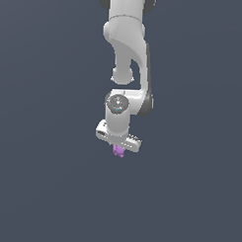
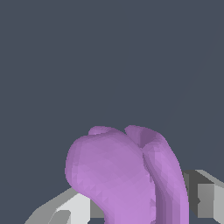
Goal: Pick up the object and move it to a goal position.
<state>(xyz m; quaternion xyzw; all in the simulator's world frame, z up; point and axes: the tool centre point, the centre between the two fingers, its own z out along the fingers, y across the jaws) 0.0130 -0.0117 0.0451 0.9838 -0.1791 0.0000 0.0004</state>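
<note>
The object (image 1: 118,151) is a tiny light-purple lumpy piece. In the exterior view it sits directly under the white gripper (image 1: 118,149), near the middle of the picture, and the hand hides the fingers from that side. In the wrist view the object (image 2: 127,175) fills the lower middle of the picture, with a grey-white finger (image 2: 72,209) on one side and another finger (image 2: 205,197) on the other, both close against it. The gripper looks shut on the object.
The white arm (image 1: 128,54) comes down from the top of the exterior view. Around it there is only a plain dark grey-blue surface (image 1: 41,189). No goal marker shows in either view.
</note>
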